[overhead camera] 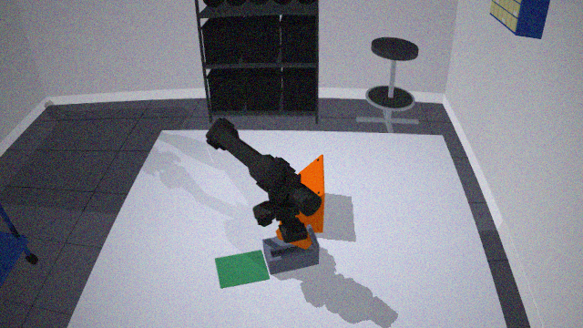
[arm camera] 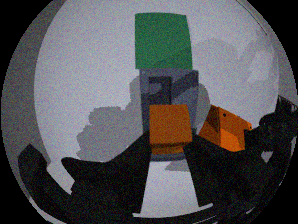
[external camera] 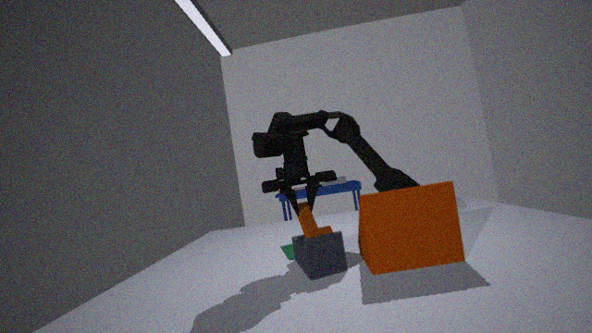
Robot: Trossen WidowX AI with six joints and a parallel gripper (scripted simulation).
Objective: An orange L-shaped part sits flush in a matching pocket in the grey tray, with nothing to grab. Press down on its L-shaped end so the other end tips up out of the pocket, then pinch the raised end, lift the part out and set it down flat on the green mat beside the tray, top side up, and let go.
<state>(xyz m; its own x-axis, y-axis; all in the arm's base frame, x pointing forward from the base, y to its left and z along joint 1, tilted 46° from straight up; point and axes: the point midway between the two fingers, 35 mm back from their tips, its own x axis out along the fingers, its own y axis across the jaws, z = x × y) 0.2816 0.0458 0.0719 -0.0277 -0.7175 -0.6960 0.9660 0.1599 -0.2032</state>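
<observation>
The orange L-shaped part (overhead camera: 302, 244) (external camera: 308, 224) (arm camera: 170, 122) stands steeply tilted, its upper end in my gripper (external camera: 303, 210) (arm camera: 166, 133). The gripper is shut on that end, one finger on each side. The part's lower, L-shaped end is at the top of the grey tray (overhead camera: 293, 263) (external camera: 321, 256) (arm camera: 144, 102). I cannot tell whether it is fully clear of the tray. Part of the dark pocket shows in the wrist view. The green mat (overhead camera: 241, 270) (external camera: 288, 252) (arm camera: 162, 40) lies flat beside the tray. In the top view the hand hides much of the part.
A large orange wedge-shaped block (overhead camera: 317, 175) (external camera: 412, 227) (arm camera: 230, 140) stands near the tray, on the side away from the mat, close to the arm. Dark shelving (overhead camera: 261, 66) and a stool (overhead camera: 394, 48) stand beyond the table. A blue cart (overhead camera: 11, 251) is off to the left.
</observation>
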